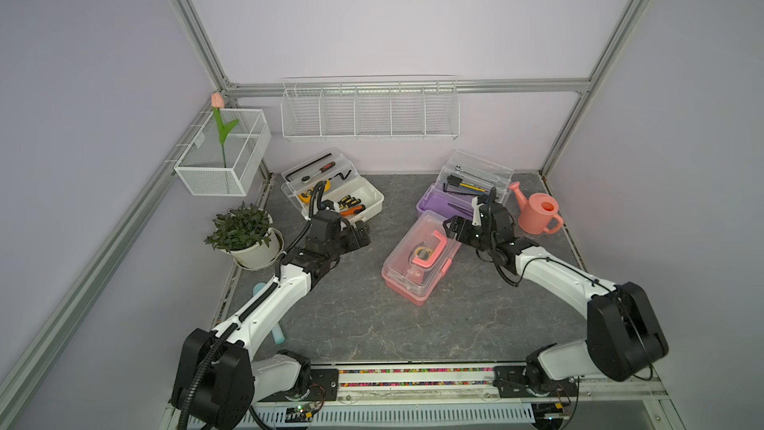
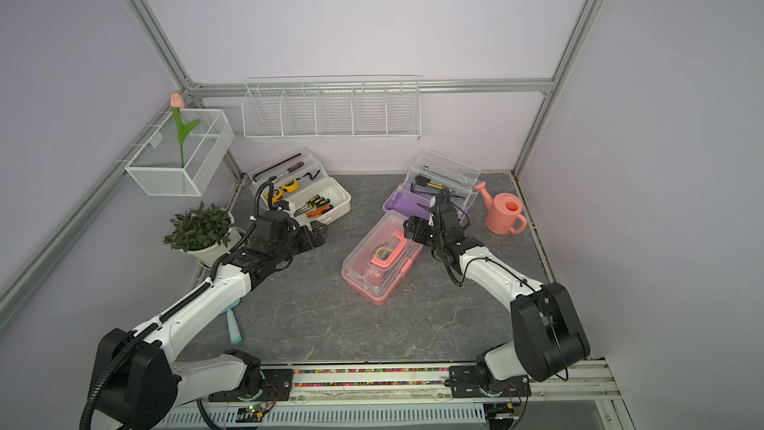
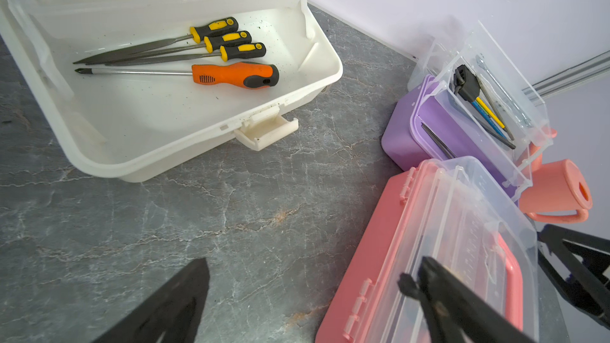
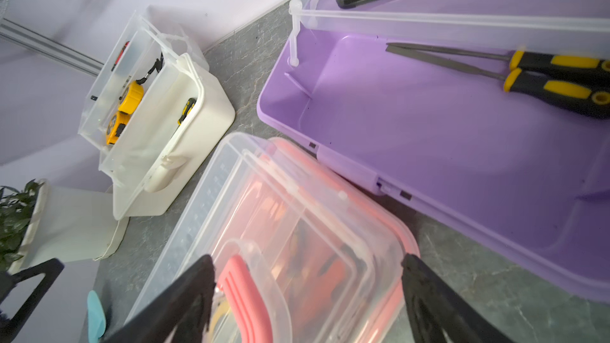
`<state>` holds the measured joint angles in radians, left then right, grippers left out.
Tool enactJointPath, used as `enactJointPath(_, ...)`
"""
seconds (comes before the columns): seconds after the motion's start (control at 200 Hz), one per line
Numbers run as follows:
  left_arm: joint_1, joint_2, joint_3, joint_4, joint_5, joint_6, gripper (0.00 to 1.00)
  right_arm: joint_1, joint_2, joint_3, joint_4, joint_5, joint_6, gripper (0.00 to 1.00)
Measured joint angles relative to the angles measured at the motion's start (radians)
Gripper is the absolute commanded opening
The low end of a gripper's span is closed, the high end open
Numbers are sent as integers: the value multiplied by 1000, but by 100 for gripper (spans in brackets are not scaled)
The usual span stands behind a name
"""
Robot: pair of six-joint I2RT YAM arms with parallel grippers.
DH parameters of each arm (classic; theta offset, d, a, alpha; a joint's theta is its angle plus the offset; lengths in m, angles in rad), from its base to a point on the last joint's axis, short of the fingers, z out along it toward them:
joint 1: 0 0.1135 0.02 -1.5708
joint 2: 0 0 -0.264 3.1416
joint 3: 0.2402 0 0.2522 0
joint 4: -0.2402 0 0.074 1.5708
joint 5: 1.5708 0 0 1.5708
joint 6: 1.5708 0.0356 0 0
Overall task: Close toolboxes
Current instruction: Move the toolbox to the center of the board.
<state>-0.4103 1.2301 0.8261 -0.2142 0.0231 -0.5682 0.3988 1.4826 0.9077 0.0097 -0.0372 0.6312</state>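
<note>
**Pink shut, two boxes open**

R gripper, jaws wide and empty, hovers over the pink toolbox mid-table; it looks shut, prob. done. Behind, purple toolbox and white toolbox stand open. L gripper, also wide, is near the white one.

Open tabletop lay between white toolbox and pink toolbox; purple toolbox crowded the pink one's far end; potted plant, watering can hemmed the sides
</note>
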Motion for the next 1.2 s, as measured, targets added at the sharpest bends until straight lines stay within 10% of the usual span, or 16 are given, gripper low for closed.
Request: enactJointPath(1.2, 3, -43, -30, 25, 41, -26, 99, 299, 384, 348, 54, -84, -5, 81)
